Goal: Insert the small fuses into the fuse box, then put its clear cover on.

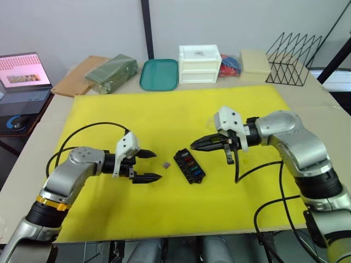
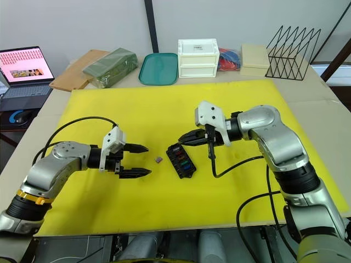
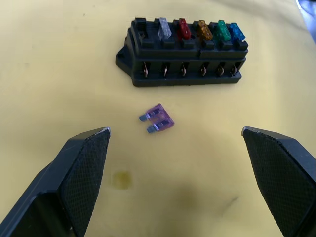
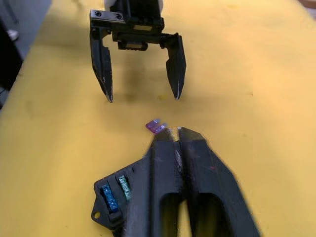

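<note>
The black fuse box (image 1: 189, 166) lies on the yellow mat (image 1: 181, 109) between my arms, with several coloured fuses (image 3: 197, 30) seated in one row. One purple fuse (image 3: 158, 119) lies loose on the mat just left of the box. My left gripper (image 1: 156, 165) is open and points at this fuse from the left, a short way off, with its fingers (image 3: 84, 163) on either side of the line to it. Above the box's far end hovers my right gripper (image 1: 193, 146), shut with nothing seen in it, its tips close to the purple fuse (image 4: 156, 127). The clear cover lies on the mat just beyond my right gripper, barely visible.
Along the table's far edge stand a white drawer box (image 1: 199, 64), a teal tray (image 1: 159, 74), a green package (image 1: 112, 73), a beige box (image 1: 255, 64) and a black wire rack (image 1: 293, 51). A laptop (image 1: 22, 74) sits at the far left. Black arm cables (image 1: 258, 170) hang over the mat.
</note>
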### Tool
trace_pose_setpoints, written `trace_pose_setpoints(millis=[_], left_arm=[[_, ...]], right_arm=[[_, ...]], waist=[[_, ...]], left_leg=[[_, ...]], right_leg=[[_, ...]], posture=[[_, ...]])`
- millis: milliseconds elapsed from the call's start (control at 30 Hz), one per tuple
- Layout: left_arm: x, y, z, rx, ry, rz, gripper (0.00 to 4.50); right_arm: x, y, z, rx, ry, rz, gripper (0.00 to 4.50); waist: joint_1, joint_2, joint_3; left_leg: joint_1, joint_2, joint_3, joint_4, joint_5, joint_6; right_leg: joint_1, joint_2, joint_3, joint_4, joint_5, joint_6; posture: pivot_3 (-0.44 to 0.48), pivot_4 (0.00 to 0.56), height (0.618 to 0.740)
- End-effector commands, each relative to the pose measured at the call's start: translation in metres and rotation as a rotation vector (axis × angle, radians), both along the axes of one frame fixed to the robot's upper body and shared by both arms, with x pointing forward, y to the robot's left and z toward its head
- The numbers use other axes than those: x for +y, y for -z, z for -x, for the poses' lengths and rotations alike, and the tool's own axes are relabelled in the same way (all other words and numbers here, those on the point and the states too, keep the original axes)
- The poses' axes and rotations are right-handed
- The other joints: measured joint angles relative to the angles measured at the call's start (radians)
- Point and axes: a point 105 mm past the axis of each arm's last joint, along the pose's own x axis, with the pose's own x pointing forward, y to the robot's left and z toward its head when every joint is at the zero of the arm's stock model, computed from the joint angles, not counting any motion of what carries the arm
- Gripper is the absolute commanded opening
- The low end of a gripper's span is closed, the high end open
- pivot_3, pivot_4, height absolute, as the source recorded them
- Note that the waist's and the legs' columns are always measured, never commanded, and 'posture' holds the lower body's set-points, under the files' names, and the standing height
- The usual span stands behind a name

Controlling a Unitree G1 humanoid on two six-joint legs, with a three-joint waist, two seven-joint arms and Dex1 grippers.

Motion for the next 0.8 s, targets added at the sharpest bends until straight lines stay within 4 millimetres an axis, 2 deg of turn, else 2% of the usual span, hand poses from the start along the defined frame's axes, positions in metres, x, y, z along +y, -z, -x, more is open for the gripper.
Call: trace_pose_setpoints(millis=[33, 100, 233, 467, 600, 800], left_arm=[[-0.001, -0.008, -0.005, -0.108, 0.075, -0.041, 4.50], [0.001, -0.008, -0.006, -0.128, 0.112, -0.063, 4.50], [0.004, -0.006, -0.012, -0.170, 0.147, -0.100, 4.50], [-0.008, -0.001, -0.026, -0.316, 0.268, -0.148, 4.50], [-0.019, 0.001, -0.029, -0.307, 0.331, -0.125, 4.50], [-0.025, 0.010, -0.031, -0.285, 0.394, -0.145, 4.50]], right_arm=[[-0.002, -0.016, 0.007, -0.063, 0.046, -0.032, 1.56], [-0.002, -0.016, 0.009, -0.067, 0.072, -0.037, 2.24], [-0.003, -0.013, 0.012, -0.070, 0.108, -0.040, 2.24], [-0.005, -0.010, 0.015, -0.070, 0.168, -0.050, 2.24], [-0.005, -0.011, 0.014, -0.076, 0.175, -0.052, 2.24], [-0.006, -0.011, 0.015, -0.078, 0.187, -0.050, 2.24]], waist=[[0.000, 0.000, 0.000], [-0.001, 0.000, 0.000], [-0.001, 0.000, 0.000], [0.005, 0.000, 0.000], [0.000, 0.000, 0.000], [-0.002, 0.000, 0.000]], left_leg=[[0.000, 0.000, 0.000, 0.000, 0.000, 0.000], [0.000, 0.000, 0.000, 0.000, 0.000, 0.000], [0.000, 0.000, 0.000, 0.000, 0.000, 0.000], [0.000, 0.000, 0.000, 0.000, 0.000, 0.000], [0.000, 0.000, 0.000, 0.000, 0.000, 0.000], [0.000, 0.000, 0.000, 0.000, 0.000, 0.000]], right_leg=[[0.000, 0.000, 0.000, 0.000, 0.000, 0.000], [0.000, 0.000, 0.000, 0.000, 0.000, 0.000], [0.000, 0.000, 0.000, 0.000, 0.000, 0.000], [0.001, 0.000, 0.000, 0.000, 0.000, 0.000], [0.000, 0.000, 0.000, 0.000, 0.000, 0.000], [0.000, 0.000, 0.000, 0.000, 0.000, 0.000]], posture=[[0.000, 0.150, 0.740], [0.000, 0.150, 0.740], [0.000, 0.150, 0.740], [0.000, 0.150, 0.740], [0.000, 0.150, 0.740], [0.000, 0.150, 0.740]])
